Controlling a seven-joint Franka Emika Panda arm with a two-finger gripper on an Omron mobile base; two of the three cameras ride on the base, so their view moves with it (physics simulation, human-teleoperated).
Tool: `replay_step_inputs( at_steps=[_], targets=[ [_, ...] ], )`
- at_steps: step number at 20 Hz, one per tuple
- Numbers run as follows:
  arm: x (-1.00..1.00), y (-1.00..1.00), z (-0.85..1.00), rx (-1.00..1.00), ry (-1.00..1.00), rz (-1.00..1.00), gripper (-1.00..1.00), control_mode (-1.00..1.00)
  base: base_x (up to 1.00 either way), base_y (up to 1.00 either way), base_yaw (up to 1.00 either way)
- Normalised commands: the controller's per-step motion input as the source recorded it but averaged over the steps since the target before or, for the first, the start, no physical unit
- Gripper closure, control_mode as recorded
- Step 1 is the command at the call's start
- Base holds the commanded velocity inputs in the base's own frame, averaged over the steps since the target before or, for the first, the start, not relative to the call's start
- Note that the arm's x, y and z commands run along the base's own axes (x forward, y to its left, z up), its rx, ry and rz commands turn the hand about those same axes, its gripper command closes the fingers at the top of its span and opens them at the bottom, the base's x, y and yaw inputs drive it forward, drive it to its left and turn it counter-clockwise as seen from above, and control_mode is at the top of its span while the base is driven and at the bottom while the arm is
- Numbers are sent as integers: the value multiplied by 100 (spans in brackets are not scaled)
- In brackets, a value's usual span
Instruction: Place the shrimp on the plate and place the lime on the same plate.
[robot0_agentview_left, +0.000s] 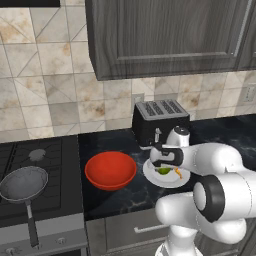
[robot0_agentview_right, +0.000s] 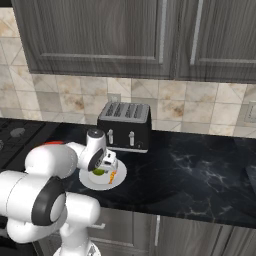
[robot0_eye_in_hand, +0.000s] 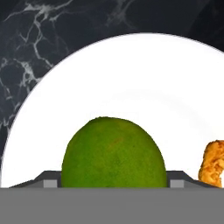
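lime (robot0_eye_in_hand: 113, 153), white plate (robot0_eye_in_hand: 131, 83), black marble counter (robot0_agentview_right: 190, 170)

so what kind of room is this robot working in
A rendered home kitchen, by the look of it: a black toaster stands on a dark marble counter under wood cabinets, with a stove carrying a frying pan to the left.

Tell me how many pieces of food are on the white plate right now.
2: the lime sits on the plate between the open jaws, and the shrimp lies beside it. Nothing else shows there.
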Motion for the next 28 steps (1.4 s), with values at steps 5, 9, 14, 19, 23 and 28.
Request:
replay_step_inputs(
  at_steps=[5,9,14,19,23,28],
  targets=[
    [0,0,0,0,0,0,-100,-100,0,0,0],
    [0,0,0,0,0,0,-100,-100,0,0,0],
    [0,0,2,0,-2,0,-100,-100,0,0,0],
    [-14,0,48,-3,-7,0,-100,-100,0,0,0],
    [-31,0,69,-7,-7,-1,-100,-100,0,0,0],
    [-57,8,65,-9,-11,-1,-100,-100,0,0,0]
  ],
)
